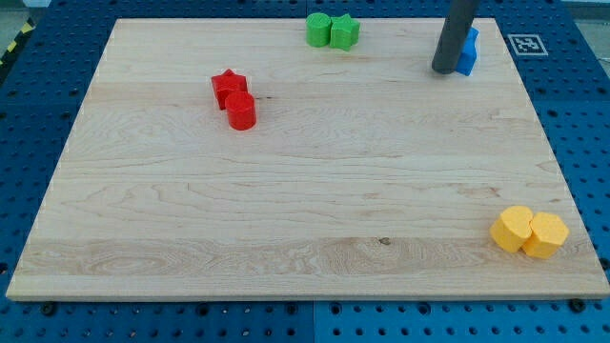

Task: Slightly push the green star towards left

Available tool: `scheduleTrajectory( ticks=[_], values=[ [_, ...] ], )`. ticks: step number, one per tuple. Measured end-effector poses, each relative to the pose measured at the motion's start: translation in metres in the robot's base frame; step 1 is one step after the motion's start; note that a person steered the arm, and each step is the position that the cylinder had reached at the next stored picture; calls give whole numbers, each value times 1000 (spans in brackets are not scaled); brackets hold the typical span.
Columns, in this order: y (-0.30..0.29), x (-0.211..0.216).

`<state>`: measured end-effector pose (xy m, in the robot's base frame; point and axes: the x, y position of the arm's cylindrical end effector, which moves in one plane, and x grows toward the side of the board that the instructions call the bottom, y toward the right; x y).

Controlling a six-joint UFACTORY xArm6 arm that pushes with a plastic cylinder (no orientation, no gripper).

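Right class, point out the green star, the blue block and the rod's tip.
green star (344, 31), camera view, its top face.
blue block (469, 51), camera view, its visible right side.
my tip (443, 70), camera view, the rod's very end.

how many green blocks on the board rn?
2, touching, at the view's top edge: a green block, shape unclear, and the green star on its right. My tip is further right.

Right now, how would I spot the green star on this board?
Start at the wooden board's top edge, a little right of centre, where two green blocks sit touching. The green star is the right one, nearer my tip. Its outline is notched, while the other green block looks rounded.
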<state>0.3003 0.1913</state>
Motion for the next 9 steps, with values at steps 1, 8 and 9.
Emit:
scheduleTrajectory(
  ticks=[1, 8, 9],
  values=[
    [0, -8],
    [-117, -83],
    [-129, -94]
  ],
)
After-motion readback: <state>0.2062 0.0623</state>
